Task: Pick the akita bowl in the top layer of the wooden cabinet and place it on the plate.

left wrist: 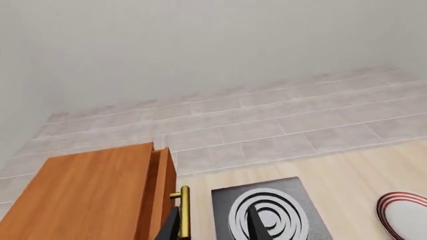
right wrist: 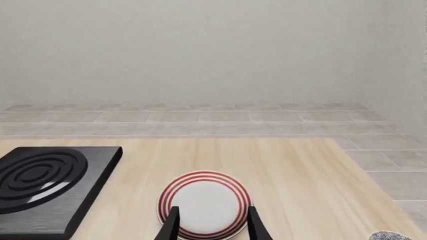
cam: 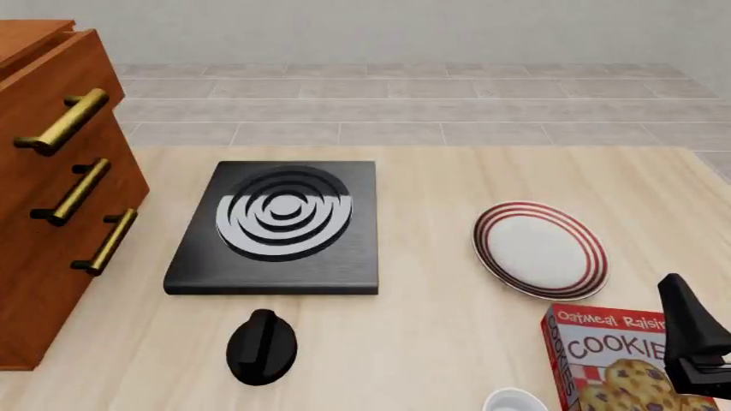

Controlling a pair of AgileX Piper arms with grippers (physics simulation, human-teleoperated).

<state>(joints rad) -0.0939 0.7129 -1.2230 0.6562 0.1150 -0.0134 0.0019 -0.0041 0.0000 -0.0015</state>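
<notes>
- The wooden cabinet [cam: 51, 188] stands at the left edge of the desk [cam: 434, 342], its three drawers fronted by brass bar handles.
- The top layer [cam: 57, 81] sits with its front slightly forward of the cabinet top; its inside is hidden, so the akita bowl cannot be seen in the drawer.
- The plate [cam: 539, 250], white with red rings, lies bare on the desk to the right of the black stove [cam: 277, 227].
- The left tool [left wrist: 217, 227] is released, its fingers spread, one beside the top brass handle [left wrist: 184, 210] and the other over the stove's rings.
- The right tool [right wrist: 210, 227] is also released and holds nothing, its fingers apart above the plate's near rim.
- A cookie box [cam: 617, 360] stands near the right front corner, just beside the right arm.
- A black knob-like object [cam: 262, 345] rests in front of the stove.
</notes>
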